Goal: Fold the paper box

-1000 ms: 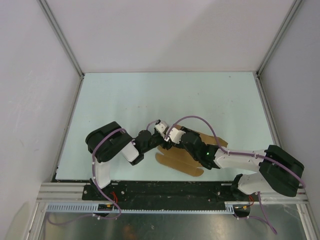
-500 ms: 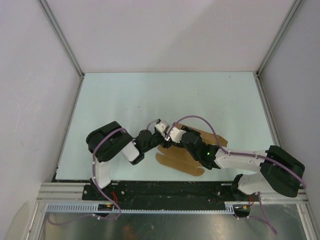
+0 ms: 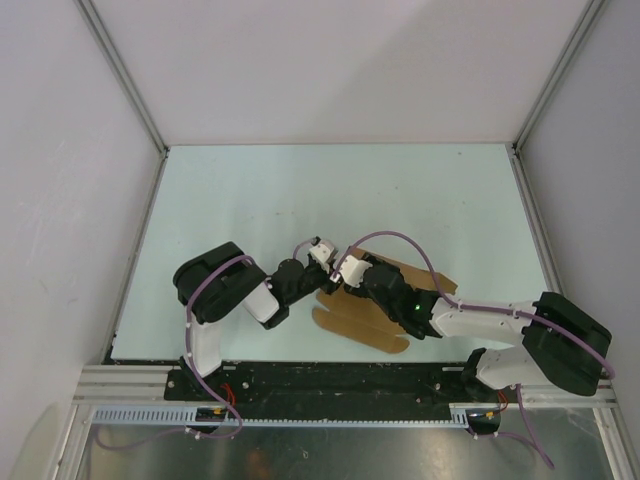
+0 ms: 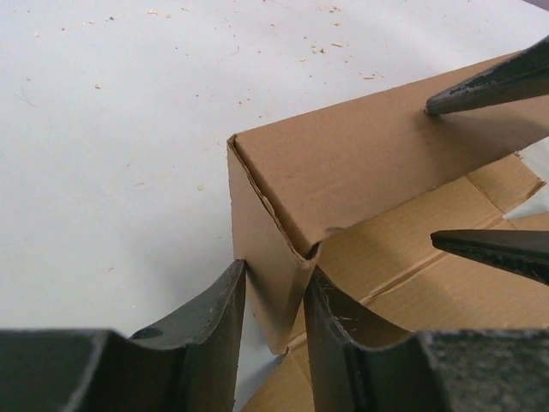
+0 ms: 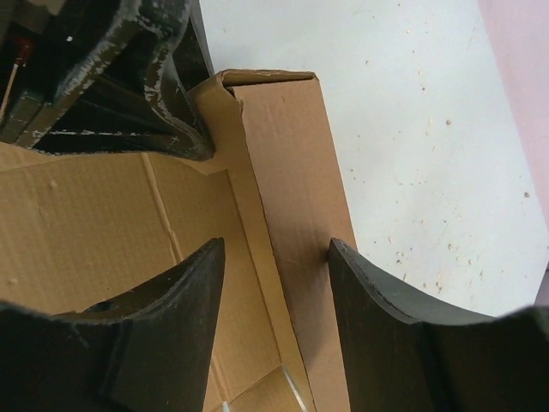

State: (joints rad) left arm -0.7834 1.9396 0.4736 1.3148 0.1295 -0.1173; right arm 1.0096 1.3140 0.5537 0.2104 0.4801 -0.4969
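Observation:
The paper box (image 3: 365,322) is a brown cardboard sheet lying mostly flat at the table's near middle, with one long wall (image 4: 369,163) folded upright. My left gripper (image 3: 322,280) is shut on the far left corner of that wall (image 4: 274,270), one finger on each side. My right gripper (image 3: 340,272) is open and straddles the same wall (image 5: 274,249) further along. Its outer finger (image 5: 369,292) touches the wall's outside face. Its inner finger (image 5: 184,292) hangs apart over the flat panel (image 5: 94,223). Both arms hide the sheet's far left part from above.
The pale table (image 3: 300,190) is enclosed by white walls on three sides with metal posts at the back corners (image 3: 160,148). An aluminium rail (image 3: 330,380) carrying the arm bases runs along the near edge. Small cardboard crumbs dot the tabletop (image 4: 326,47).
Both grippers have stayed almost in place. The left one has closed further; the right one's opening looks the same.

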